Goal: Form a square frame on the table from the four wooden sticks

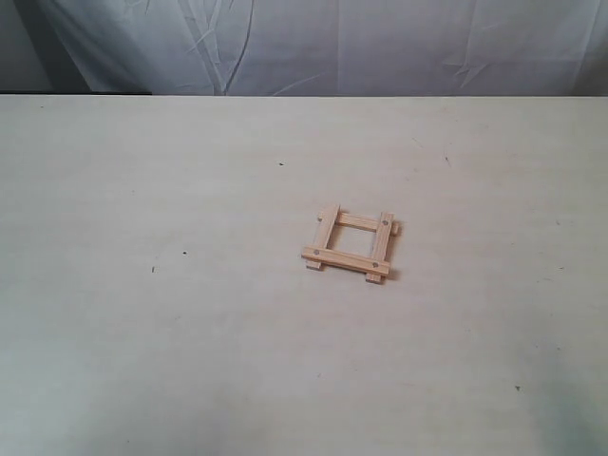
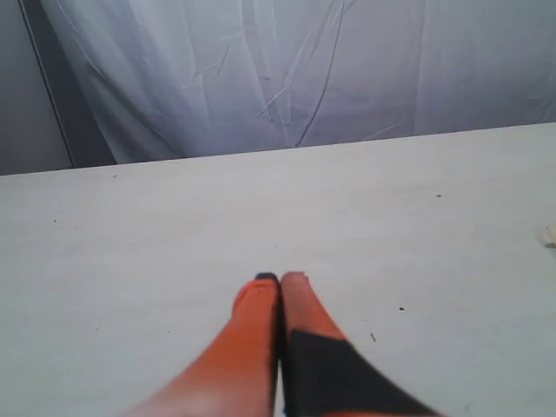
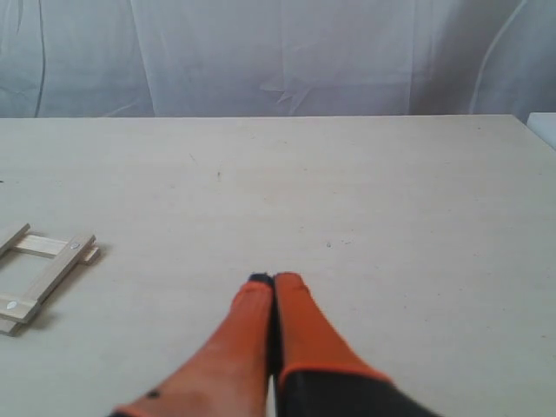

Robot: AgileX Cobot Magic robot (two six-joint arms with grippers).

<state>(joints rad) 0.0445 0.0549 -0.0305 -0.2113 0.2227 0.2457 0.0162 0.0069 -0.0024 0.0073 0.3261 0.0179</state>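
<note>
Four pale wooden sticks lie as a small square frame [image 1: 351,247] on the beige table [image 1: 142,285], right of centre, crossing at the corners with their ends sticking out. Part of that frame [image 3: 43,274] shows at the edge of the right wrist view, well apart from my right gripper [image 3: 274,279], whose orange fingers are pressed together with nothing between them. My left gripper [image 2: 280,278] is shut and empty too, over bare table [image 2: 130,261]; only a pale sliver [image 2: 549,234] shows at that view's edge. Neither gripper appears in the exterior view.
A white cloth backdrop [image 1: 332,43] hangs behind the table's far edge. Tiny dark specks [image 1: 153,269] dot the tabletop. The table's corner edge [image 3: 534,126] shows in the right wrist view.
</note>
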